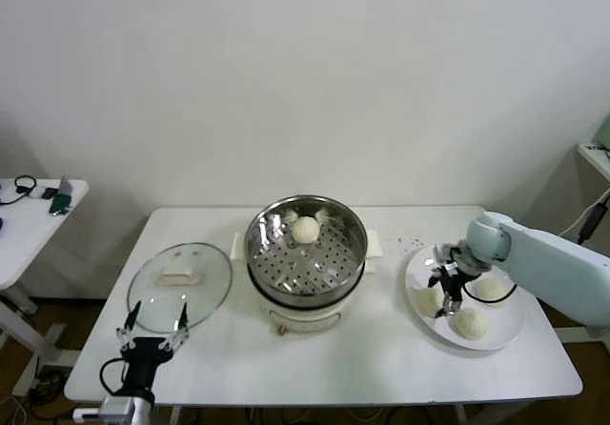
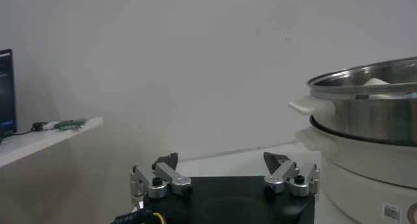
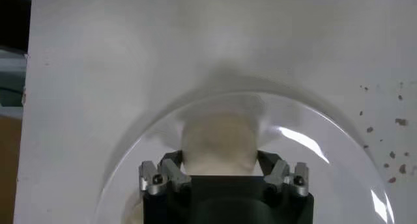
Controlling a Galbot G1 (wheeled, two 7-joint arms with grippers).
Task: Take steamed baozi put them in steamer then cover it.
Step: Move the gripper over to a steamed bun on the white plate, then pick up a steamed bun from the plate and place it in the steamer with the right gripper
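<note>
The steamer [image 1: 306,253], a shiny perforated basket on a white pot base, stands mid-table with one baozi [image 1: 305,229] at its far side. In the left wrist view the steamer [image 2: 371,108] rises close by. Three more baozi lie on a white plate [image 1: 505,334] to the right: one near the plate's left edge [image 1: 426,299], one at the front [image 1: 471,322], one behind [image 1: 489,289]. My right gripper [image 1: 450,296] reaches down onto the left-edge bun. In the right wrist view its fingers press both sides of that baozi [image 3: 218,144]. My left gripper [image 1: 152,325] waits open near the table's front left.
The glass lid [image 1: 179,287] with a cream handle lies flat left of the steamer, just beyond my left gripper [image 2: 221,160]. Crumbs [image 1: 415,244] dot the table behind the plate [image 3: 326,160]. A side table [image 1: 29,215] with small items stands at far left.
</note>
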